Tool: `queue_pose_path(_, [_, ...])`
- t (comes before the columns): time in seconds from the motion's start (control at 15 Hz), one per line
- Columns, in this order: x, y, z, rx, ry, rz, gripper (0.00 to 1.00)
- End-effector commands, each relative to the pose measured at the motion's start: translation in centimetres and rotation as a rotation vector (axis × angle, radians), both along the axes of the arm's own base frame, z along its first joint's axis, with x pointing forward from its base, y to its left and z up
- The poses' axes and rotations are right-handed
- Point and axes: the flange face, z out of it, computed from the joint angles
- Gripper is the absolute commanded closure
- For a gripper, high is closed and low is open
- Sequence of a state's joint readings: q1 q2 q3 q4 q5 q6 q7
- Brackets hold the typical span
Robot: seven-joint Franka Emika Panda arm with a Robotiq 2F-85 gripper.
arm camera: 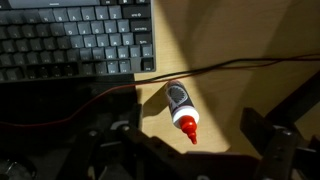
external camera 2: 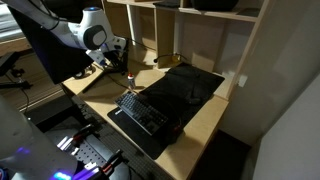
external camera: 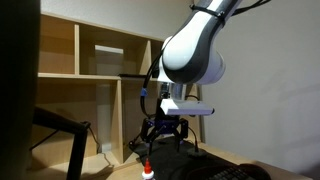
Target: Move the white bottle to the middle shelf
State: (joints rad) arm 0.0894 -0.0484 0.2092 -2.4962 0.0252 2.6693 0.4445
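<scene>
White bottle (arm camera: 181,105) on the pale wood desk (arm camera: 250,40), beneath a wide-open gripper (external camera: 165,137).
Seen from the wrist it stands upright, red cap (arm camera: 188,128) nearest, clear of both fingers; its dark oval label is too blurred to read. Beyond it run a black cable (arm camera: 230,68) and a black keyboard (arm camera: 75,35), legends illegible. Farther back, in an exterior view, the middle shelf (external camera: 70,75) stands well apart.

The scene is dimly lit. In the wrist view a bright band is thrown across the desk (arm camera: 250,30) and bottle (arm camera: 183,108); the keyboard (arm camera: 70,40) is partly lit. Both exterior views are blurred.
</scene>
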Motion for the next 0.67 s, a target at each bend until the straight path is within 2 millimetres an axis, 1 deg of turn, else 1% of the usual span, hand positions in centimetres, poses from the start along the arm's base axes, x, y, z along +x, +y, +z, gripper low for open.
queue_pose_path(0.0, [1.3,0.1,-1.8,-0.014,-0.024,0.001,0.0])
queue_pose_path(0.2, [2.7,0.7,-3.1,-0.003,-0.078,-0.014,0.0])
queue_pose_path(0.4, [4.1,1.5,-4.3,0.014,-0.068,-0.041,0.0])
queue_pose_path(0.47, [4.6,1.5,-4.1,0.019,-0.079,-0.065,0.0])
queue_pose_path(0.53, [3.2,1.0,-3.8,0.013,-0.06,-0.042,0.0])
queue_pose_path(0.6, [3.7,1.2,-3.9,0.017,-0.062,-0.053,0.0])
